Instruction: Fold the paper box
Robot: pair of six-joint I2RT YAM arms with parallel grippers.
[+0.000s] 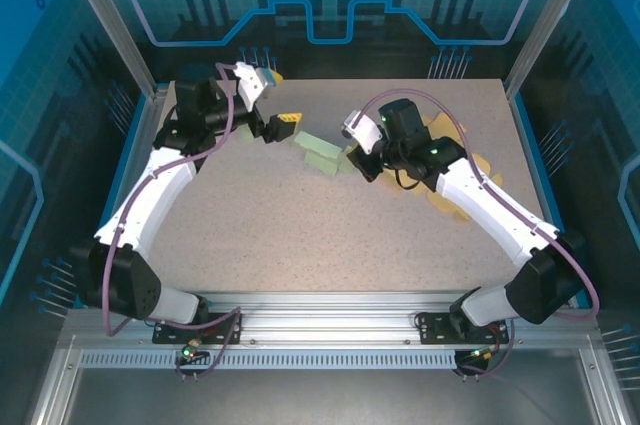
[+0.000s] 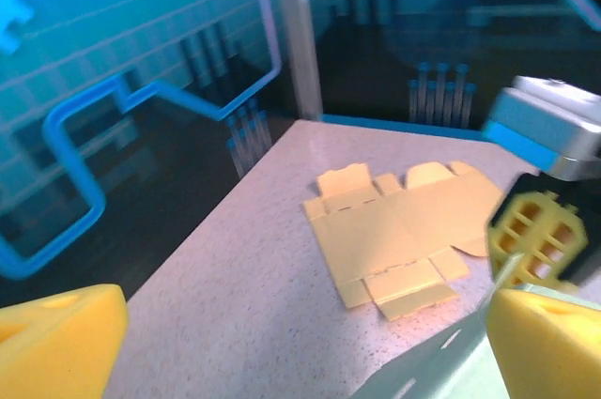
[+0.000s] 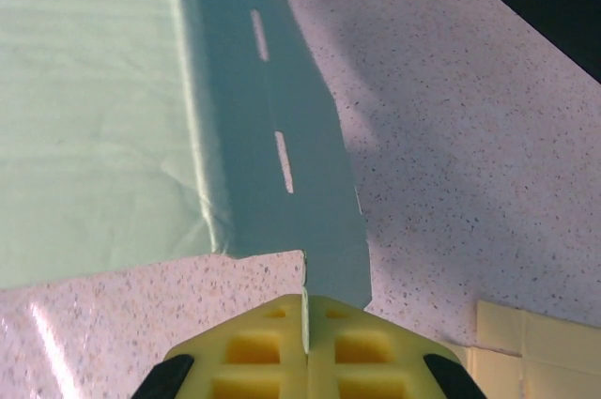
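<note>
We see the pale green flat paper box (image 1: 322, 153) just above centre of the overhead frame, on the speckled grey table (image 1: 300, 235). Our right gripper (image 3: 305, 310) is pinched tight on its narrow flap at the paper's right end. Our left gripper (image 1: 283, 125), at its upper left, gapes wide and holds nothing.

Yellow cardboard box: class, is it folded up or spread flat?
Spread flat. The yellow cardboard box lies unfolded on the table, with its flaps out level with its panels.

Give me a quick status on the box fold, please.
Left tool open, beside the green box blank. Right tool shut on its flap. Yellow blank lies flat nearby.
</note>
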